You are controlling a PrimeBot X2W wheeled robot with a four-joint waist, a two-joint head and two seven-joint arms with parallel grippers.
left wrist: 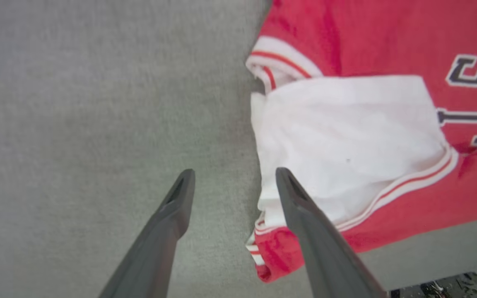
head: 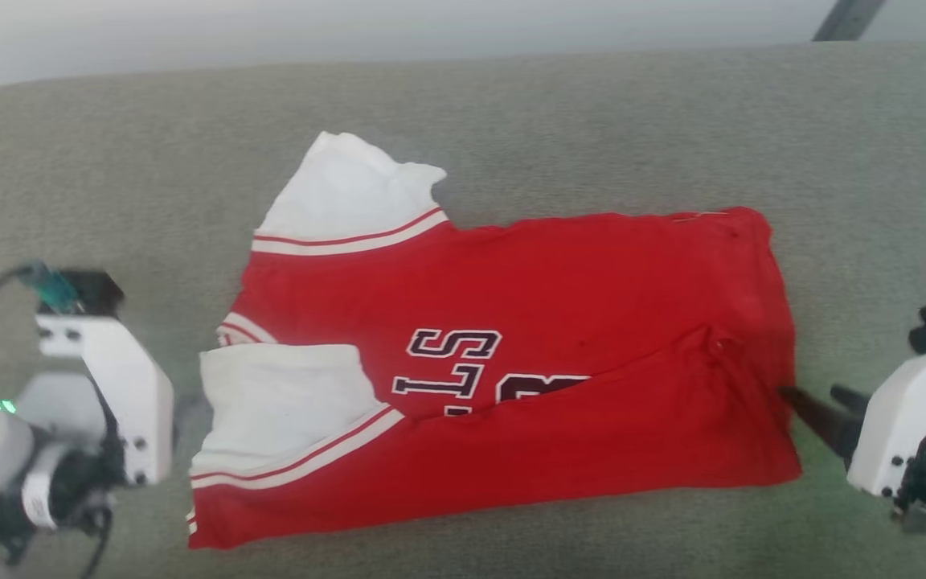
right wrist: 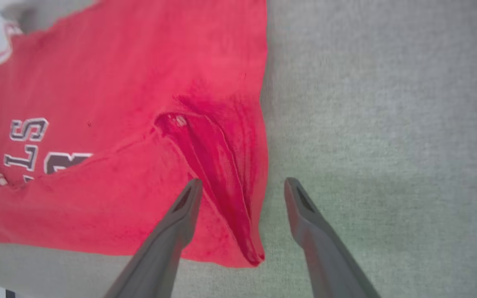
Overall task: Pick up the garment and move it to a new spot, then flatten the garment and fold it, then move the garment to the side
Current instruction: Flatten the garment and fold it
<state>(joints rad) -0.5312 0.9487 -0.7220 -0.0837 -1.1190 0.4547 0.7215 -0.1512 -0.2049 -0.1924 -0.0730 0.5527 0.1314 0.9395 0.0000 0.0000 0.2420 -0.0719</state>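
Red jersey-style T-shirt with white short sleeves and black block letters (head: 511, 362) lies mid grey-green felt-like tabletop (head: 592, 121), collar end at 9 o'clock, hem at 3. Its 6 o'clock long edge is folded up, partly covering the letters. Left gripper (left wrist: 234, 173) sits at 9 o'clock of the shirt, jaws spread and empty, one finger over the near white sleeve (left wrist: 346, 136). Right gripper (right wrist: 242, 182) at 3 o'clock, jaws spread, straddling the hem edge, gripping nothing. Step looks like folding, first lengthwise fold laid. Next probably: take the 12 o'clock edge with the far sleeve (head: 350, 193) and bring it toward 6.
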